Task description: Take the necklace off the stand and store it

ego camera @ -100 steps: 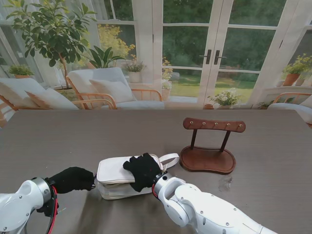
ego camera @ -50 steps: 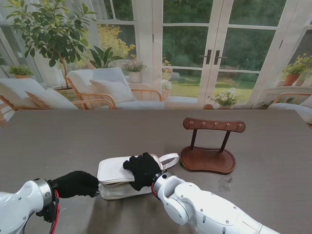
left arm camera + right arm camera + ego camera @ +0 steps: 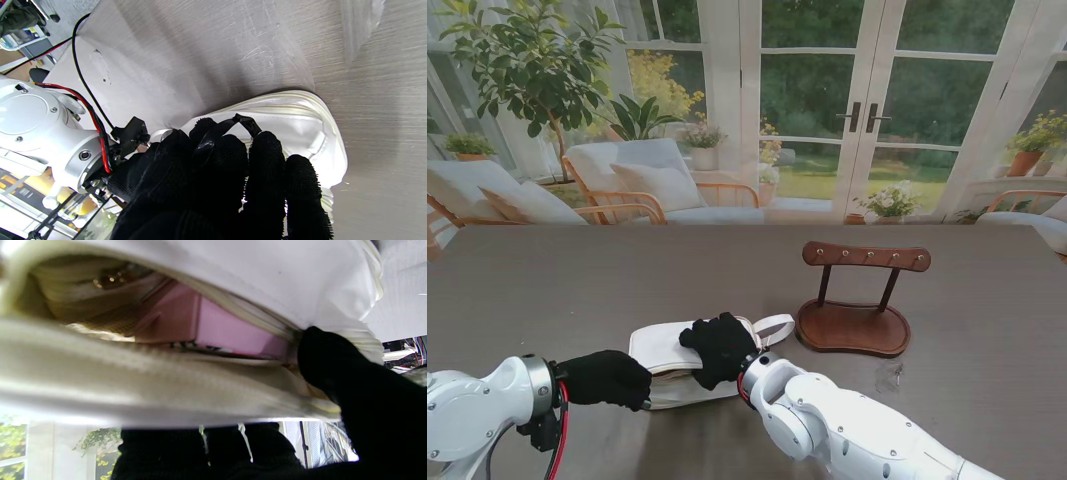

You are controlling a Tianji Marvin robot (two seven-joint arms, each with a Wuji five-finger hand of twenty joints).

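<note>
Your left robot hand (image 3: 607, 378) has slid along the white pouch (image 3: 667, 350), pinching its zipper pull (image 3: 245, 121); right robot hand (image 3: 722, 348) grips the pouch's top; the necklace is not discernible.

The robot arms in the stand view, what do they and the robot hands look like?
Both arms have glossy white rounded shells. The left arm ends in a silver metal wrist ring, with red and black cables looping beside it. The right arm has a thin red band at its wrist. The left robot hand and the right robot hand each wear a black knitted glove with a nubby texture.
</note>
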